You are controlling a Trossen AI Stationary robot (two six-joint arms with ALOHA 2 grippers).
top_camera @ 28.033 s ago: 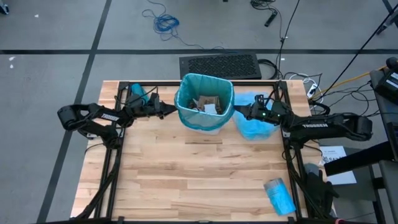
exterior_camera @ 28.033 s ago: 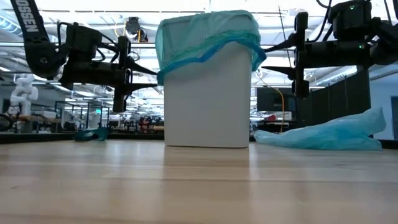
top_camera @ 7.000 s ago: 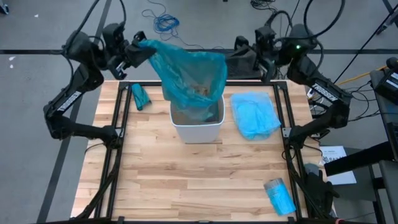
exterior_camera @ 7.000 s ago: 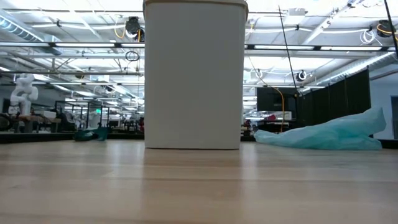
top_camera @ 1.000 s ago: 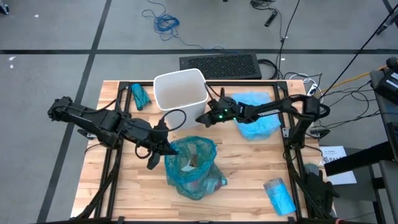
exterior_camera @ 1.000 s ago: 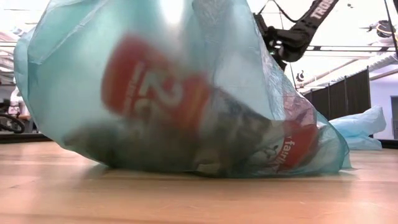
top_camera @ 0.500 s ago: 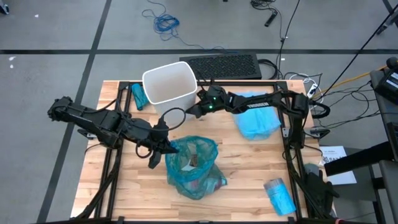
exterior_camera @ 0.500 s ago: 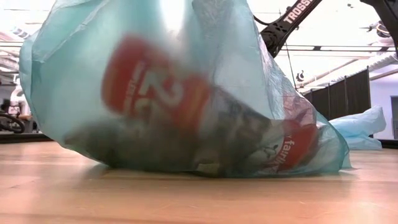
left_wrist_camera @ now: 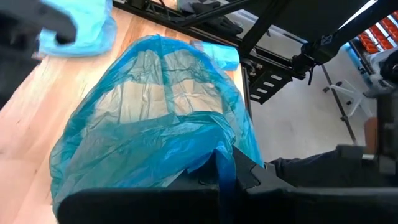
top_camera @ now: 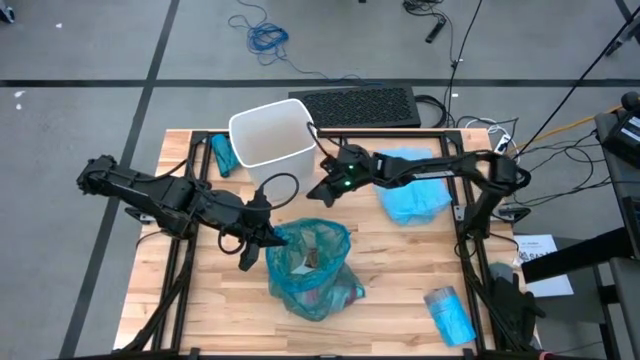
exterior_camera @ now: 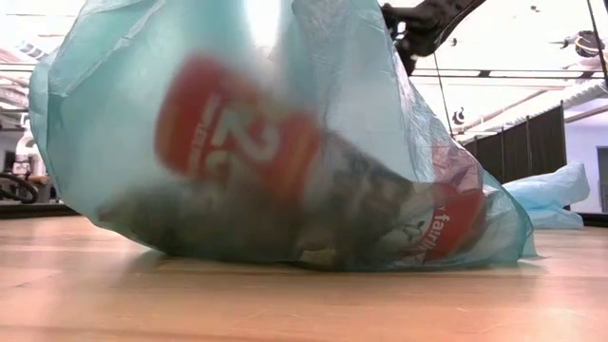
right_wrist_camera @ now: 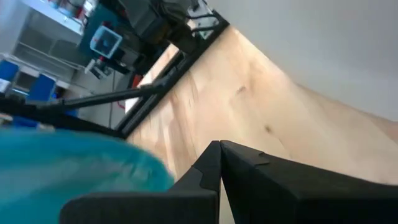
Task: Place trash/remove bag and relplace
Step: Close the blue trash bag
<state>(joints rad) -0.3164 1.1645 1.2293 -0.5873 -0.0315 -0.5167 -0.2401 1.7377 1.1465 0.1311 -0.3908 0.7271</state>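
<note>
Centre-bottom of high view: full bag (top_camera: 308, 268) out, left gripper (top_camera: 268, 238) clamped on its rim. Bin (top_camera: 270, 141) upper-centre unlined; right gripper (top_camera: 318, 190) closed, empty. Relining left.

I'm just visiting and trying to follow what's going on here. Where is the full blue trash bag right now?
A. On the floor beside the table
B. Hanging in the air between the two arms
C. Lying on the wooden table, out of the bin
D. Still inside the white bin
C. The full blue trash bag sits on the wooden table, with the left tool shut on its edge, while the white bin stands empty near the table's far edge.
</note>
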